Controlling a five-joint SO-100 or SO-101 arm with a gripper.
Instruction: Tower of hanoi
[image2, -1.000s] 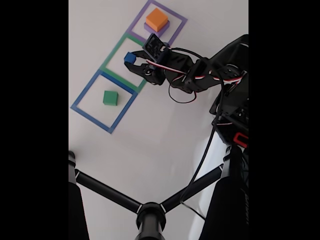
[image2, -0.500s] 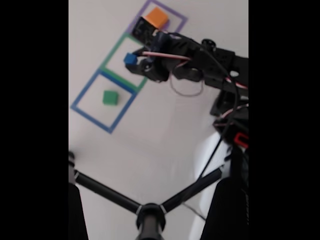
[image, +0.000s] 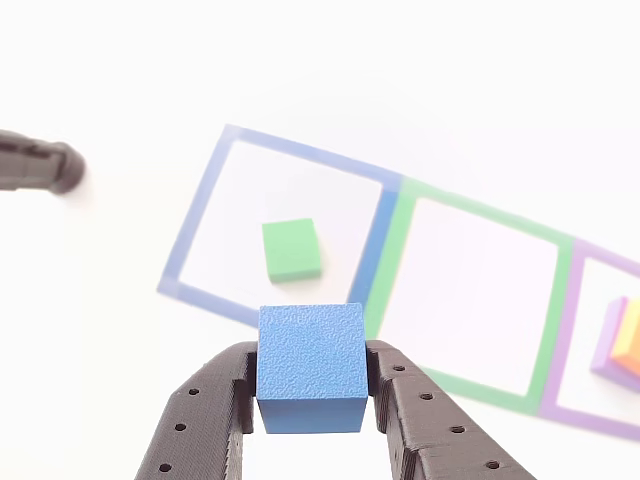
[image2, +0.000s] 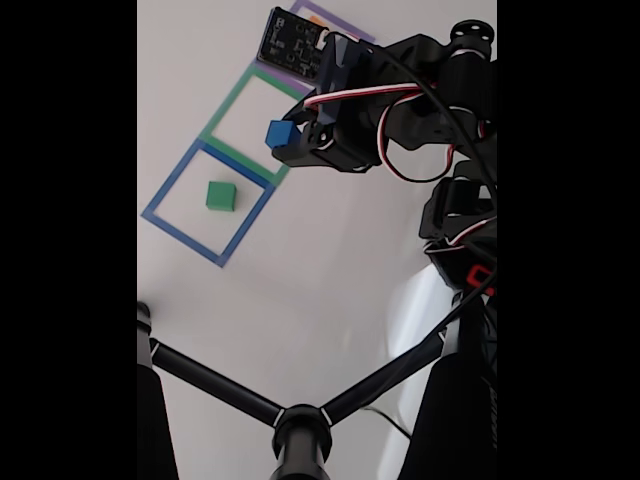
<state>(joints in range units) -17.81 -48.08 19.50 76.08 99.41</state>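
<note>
My gripper (image: 310, 372) is shut on a blue cube (image: 310, 365), which sits between the two black fingers (image: 205, 415) and is held above the table. In the fixed view the gripper (image2: 284, 138) holds the blue cube (image2: 282, 133) over the edge of the green taped square (image2: 214, 116). A green cube (image: 291, 249) lies flat inside the blue taped square (image: 205, 205), also visible as the green cube (image2: 221, 195). An orange cube (image: 630, 335) rests on a purple block (image: 606, 350) in the purple taped square (image: 558, 330) at the right edge.
Black stand legs (image2: 225, 392) cross the bottom of the fixed view, and one black leg tip (image: 40, 165) shows at the left in the other view. The arm's base and cables (image2: 462, 240) fill the right side. The green taped square (image: 395, 255) holds nothing.
The arm has risen and swung toward the camera with the blue cube, which sits a little right and lower in the fixed view. The arm now covers the orange cube there.
</note>
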